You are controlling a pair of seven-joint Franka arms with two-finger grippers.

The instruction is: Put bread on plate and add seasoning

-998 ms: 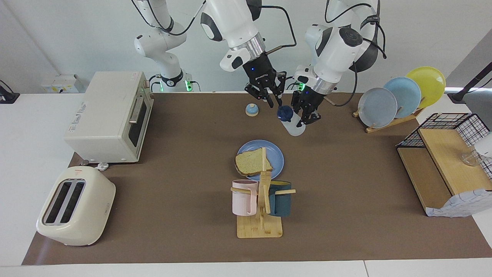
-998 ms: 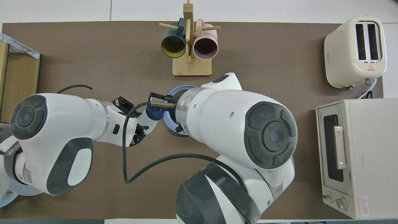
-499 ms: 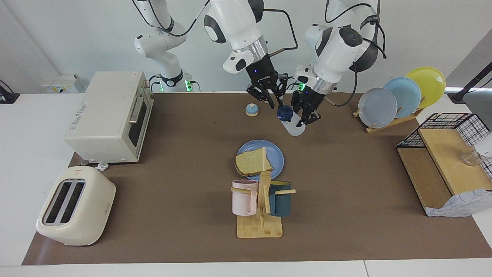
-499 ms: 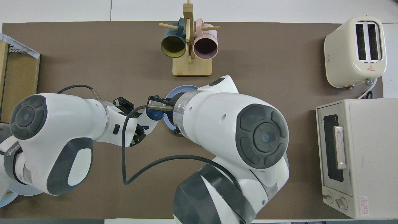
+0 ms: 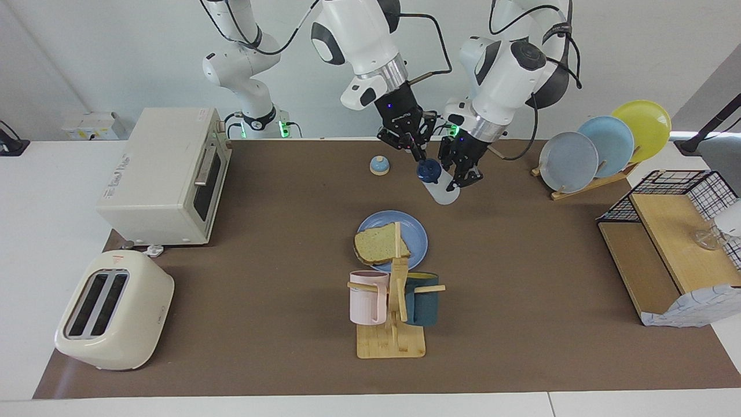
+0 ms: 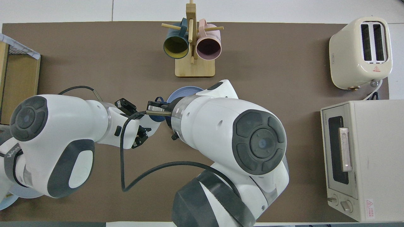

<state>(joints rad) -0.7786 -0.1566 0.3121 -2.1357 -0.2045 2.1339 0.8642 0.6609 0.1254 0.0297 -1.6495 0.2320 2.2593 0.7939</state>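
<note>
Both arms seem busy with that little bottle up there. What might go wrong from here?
1. The left claw holds the seasoning bottle tilted in the air while the right claw pinches at its dark cap; a tug might twist the bottle loose.
2. The bottle hangs over bare mat, nearer the robots than the plate, so seasoning could spill short of the bread.
3. The two arms work close together and might bump.

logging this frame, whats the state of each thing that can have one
bread: lying flat on the plate
plate: flat on the table
seasoning: tilted, off the table, cap on
left hand: shut on seasoning
right hand: shut at the seasoning's cap
toaster oven: door closed
</note>
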